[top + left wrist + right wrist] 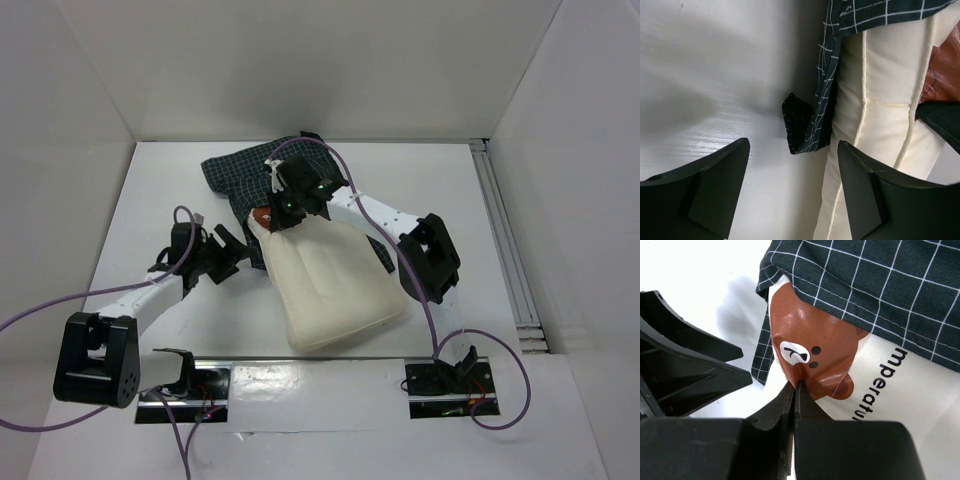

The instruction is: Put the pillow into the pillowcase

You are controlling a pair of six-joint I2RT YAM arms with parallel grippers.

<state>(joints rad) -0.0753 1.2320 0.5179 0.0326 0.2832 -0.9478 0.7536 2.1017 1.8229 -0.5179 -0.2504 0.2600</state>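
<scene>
1. The left gripper (225, 250) is being held with jaws spread wide beside the pillow (335, 285), gripping nothing.
2. The pillow is lying mid-table, only its far end being covered by the pillowcase (235, 175) hem.
3. The right gripper (795, 390) is being kept closed on a pinch of the pillow's fabric at the bear print (805, 355); only "mperatu" is being shown legibly.
4. Unheld, the pillowcase is probably being left free to slide or bunch under pushing.

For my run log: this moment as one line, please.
cream-white rectangular pillow: far end under dark navy grid-checked fabric pillowcase | left claw: open | right claw: shut at brown bear print
</scene>
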